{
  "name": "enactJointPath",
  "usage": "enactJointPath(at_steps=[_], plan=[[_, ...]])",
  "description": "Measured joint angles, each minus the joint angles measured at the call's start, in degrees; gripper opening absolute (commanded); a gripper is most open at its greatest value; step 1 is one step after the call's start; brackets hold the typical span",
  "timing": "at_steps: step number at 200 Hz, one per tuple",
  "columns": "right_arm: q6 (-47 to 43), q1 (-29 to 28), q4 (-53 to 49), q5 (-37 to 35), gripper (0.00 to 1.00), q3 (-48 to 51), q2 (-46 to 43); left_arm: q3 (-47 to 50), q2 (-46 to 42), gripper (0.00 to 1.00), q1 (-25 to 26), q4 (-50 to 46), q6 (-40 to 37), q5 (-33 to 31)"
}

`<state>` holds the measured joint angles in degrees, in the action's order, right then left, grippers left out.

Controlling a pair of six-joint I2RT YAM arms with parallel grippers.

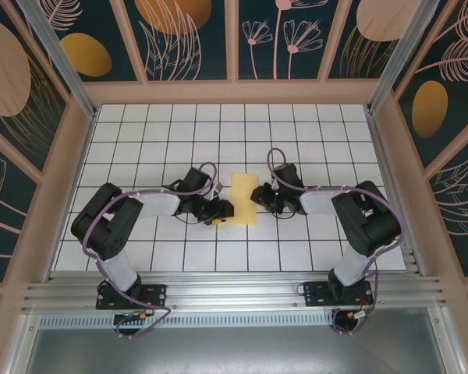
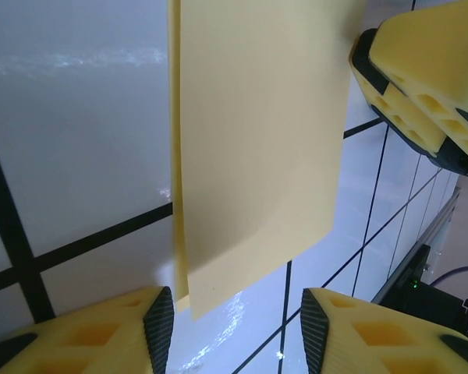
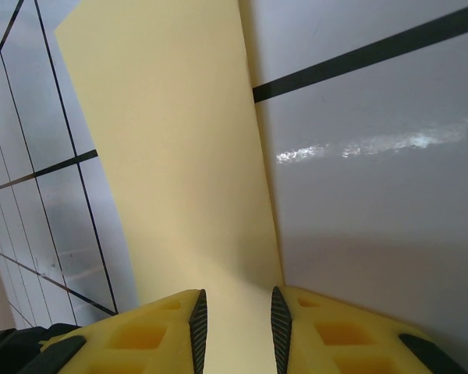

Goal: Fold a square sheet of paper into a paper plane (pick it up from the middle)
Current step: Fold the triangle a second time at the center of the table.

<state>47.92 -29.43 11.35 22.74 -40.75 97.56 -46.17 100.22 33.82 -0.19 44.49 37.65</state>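
the paper point(image 1: 244, 199) lies on the table point(image 1: 179, 132), in the middle, between my two arms. my left gripper point(image 1: 221, 212) sits at its near left corner. my right gripper point(image 1: 259, 195) sits at its right edge, opposite. the paper's corner lies between my left fingers point(image 2: 101, 335), and its other edge runs in between my right fingers point(image 3: 140, 335).
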Motion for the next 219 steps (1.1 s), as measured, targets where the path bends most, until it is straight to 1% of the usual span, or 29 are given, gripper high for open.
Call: enactJointPath(at_steps=[84,159,191,219], plan=[[0.0,0.0,0.02,0.0,0.32,-0.02,0.11,-0.02,0.7,0.5,-0.02,0.26,0.37,1.29],[0.0,-0.04,0.02,-0.11,0.32,-0.02,0.11,-0.02,1.4,0.45,-0.04,2.36,1.9,2.95],[0.02,-0.04,-0.07,-0.11,0.32,-0.09,0.13,-0.17,1.44,0.45,-0.04,3.13,2.29,3.04],[0.02,-0.04,-0.04,-0.09,0.33,-0.09,0.13,-0.9,1.75,0.47,-0.04,3.82,2.58,2.67]])
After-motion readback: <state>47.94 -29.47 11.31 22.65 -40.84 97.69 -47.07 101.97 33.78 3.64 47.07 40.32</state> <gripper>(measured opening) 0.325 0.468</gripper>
